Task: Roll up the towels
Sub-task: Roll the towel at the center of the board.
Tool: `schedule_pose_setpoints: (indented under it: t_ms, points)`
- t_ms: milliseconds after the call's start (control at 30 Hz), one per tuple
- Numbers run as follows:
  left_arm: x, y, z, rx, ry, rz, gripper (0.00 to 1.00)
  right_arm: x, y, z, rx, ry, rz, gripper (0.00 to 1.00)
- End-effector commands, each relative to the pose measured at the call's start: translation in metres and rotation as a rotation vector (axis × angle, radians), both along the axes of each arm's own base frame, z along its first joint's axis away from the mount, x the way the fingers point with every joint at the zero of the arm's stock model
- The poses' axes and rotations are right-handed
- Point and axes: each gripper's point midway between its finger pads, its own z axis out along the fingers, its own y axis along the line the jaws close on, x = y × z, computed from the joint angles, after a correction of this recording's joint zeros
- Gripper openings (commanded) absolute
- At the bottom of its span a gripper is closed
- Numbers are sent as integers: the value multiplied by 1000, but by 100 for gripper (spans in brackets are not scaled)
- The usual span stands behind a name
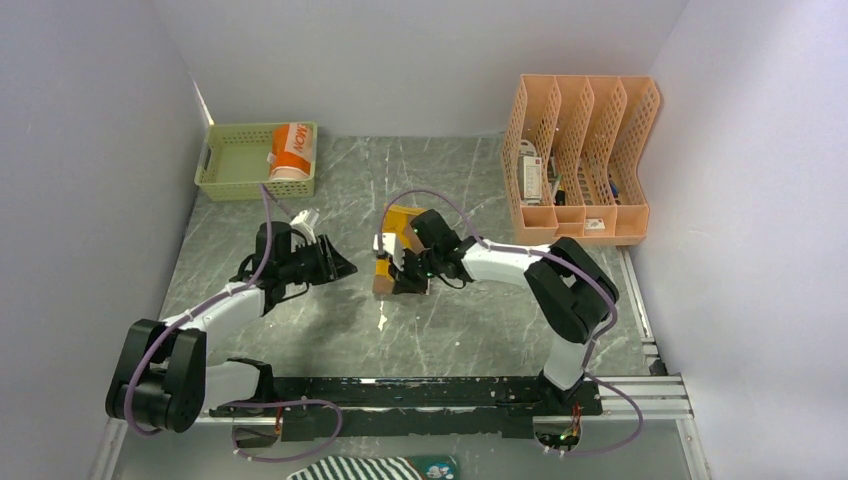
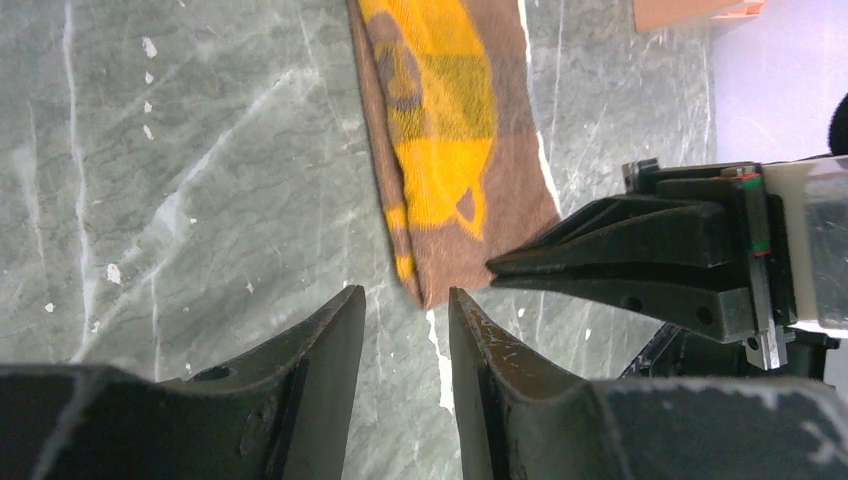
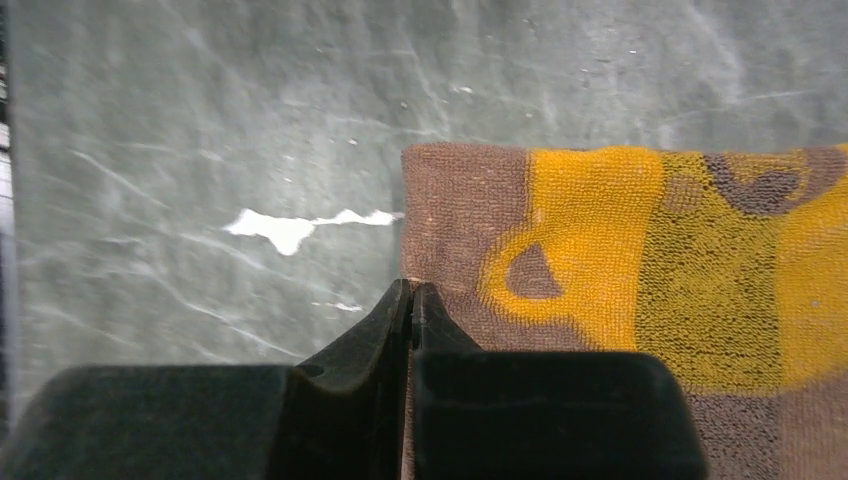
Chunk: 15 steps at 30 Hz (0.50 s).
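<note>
Just ahead of the released left pincer, the yellow towel runs lengthwise away; the clenched right pincer touches its near edge.

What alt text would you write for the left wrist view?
A folded yellow and brown towel lies on a grey marbled table. The right gripper, shut, touches its edge near a corner; the left gripper is open nearby.

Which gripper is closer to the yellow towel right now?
Right. The right gripper has shut jaws touching the yellow towel at its edge; the left gripper sits just short of its corner, jaws slightly apart.
</note>
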Motion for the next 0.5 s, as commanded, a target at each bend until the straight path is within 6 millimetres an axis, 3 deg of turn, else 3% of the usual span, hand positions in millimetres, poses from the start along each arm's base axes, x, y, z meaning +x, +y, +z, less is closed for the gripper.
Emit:
schedule_pose_setpoints:
  t_ms: [0,233,467]
  points:
    - [4,-5,25,-45,-18,-37,48,-41,7,14,20,299,6,0]
    - [4,-9,38,-65,-25,-73,47,-57,24,38,62,589,58,0]
    - [-5,-14,55,-93,-53,-131,48,-36,36,32,39,719,31,0]
